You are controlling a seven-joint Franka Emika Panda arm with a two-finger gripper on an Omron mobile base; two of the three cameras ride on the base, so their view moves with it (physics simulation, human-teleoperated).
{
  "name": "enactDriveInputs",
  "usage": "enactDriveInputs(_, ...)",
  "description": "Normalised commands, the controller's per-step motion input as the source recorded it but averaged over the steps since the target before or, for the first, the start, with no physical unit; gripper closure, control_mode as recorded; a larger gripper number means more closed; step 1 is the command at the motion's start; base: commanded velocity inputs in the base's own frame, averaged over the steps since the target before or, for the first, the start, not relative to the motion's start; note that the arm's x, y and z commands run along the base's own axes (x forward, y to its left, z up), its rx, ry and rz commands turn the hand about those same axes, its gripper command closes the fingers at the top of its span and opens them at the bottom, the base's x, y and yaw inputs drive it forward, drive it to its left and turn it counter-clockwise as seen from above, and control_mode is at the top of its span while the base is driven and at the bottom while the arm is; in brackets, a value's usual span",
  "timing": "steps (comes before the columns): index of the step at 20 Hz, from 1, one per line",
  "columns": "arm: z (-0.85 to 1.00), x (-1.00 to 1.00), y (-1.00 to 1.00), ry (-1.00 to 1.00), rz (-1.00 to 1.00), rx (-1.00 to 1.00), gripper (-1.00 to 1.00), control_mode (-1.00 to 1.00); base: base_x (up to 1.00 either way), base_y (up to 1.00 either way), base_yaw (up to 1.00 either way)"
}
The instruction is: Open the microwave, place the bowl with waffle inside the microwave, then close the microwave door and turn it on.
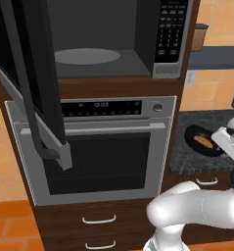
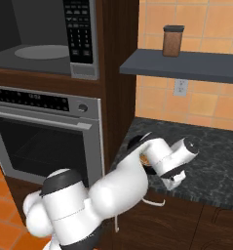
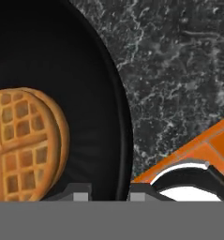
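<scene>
Microwave door (image 1: 33, 93) open. Pincer (image 3: 106, 194) clamped on the rim of the bowl with waffle (image 3: 62, 117), on the counter (image 3: 179, 70); placing, closing, starting remain.

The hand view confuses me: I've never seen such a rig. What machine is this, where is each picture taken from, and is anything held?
It is a white robot arm on a driving base in a rendered kitchen. Two pictures come from base cameras behind the arm; the third looks along the gripper. The microwave door stands open above the oven. On the dark counter sits the bowl with waffle. The fingertips straddle the bowl's rim, closed on it.
</scene>
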Motion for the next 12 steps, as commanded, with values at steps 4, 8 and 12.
enactDriveInputs(4, 0.54, -1.0, 0.04, -0.08, -0.16, 0.04, 1.0, -1.0, 0.0, 0.0, 0.0)
enactDriveInputs(8, 0.49, -1.0, 0.44, -0.31, -0.12, 0.0, 1.0, -1.0, 0.0, 0.0, 0.0)
enactDriveInputs(12, 0.51, -0.77, 0.68, -0.26, -0.12, -0.02, 1.0, -1.0, 0.0, 0.0, 0.0)
